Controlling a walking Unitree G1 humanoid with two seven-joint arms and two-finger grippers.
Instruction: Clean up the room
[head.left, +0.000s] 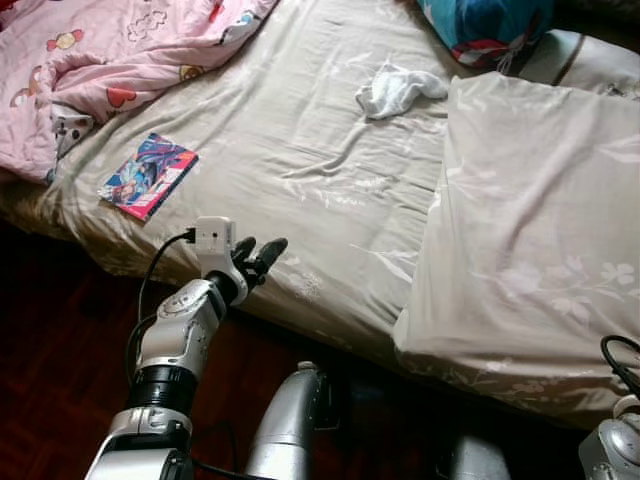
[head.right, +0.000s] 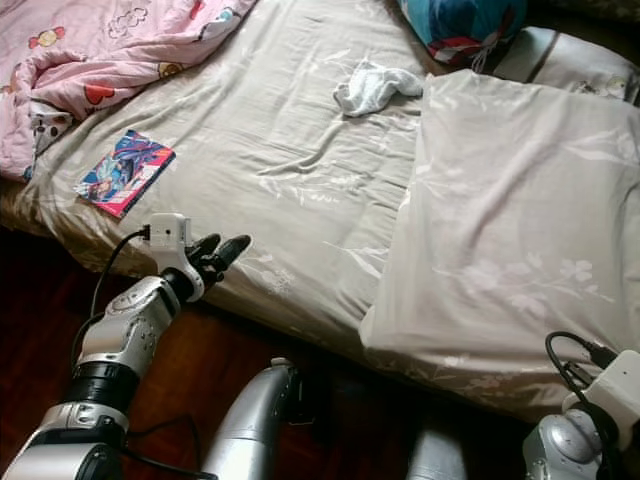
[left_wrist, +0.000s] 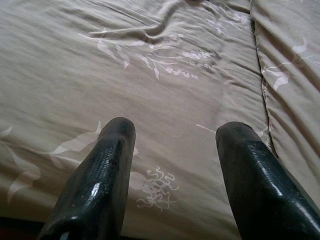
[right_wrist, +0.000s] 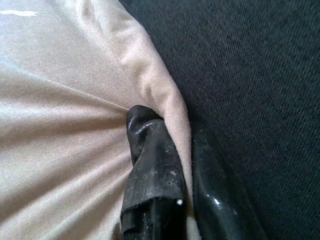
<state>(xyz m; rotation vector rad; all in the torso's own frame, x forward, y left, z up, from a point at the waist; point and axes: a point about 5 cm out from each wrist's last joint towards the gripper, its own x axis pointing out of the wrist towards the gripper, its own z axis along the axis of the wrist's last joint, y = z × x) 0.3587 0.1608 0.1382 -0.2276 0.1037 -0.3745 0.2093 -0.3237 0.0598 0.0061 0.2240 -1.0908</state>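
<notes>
The right gripper (right_wrist: 172, 145) has its jaws clenched on the beige quilt's (head.left: 530, 230) edge; the left gripper (head.left: 262, 256) hovers released over the bed (head.left: 300, 180) near side. Likely step: straightening the quilt. Next, pull it flat, then clear the book (head.left: 148, 176) and white cloth (head.left: 398, 88)

Open beige floral sheet (head.left: 330, 190) ahead of the left pincer (head.left: 262, 256) — a colourful book (head.left: 148, 176), crumpled white cloth (head.left: 398, 88) and folded beige quilt (head.left: 530, 230) flank that bare stretch.
</notes>
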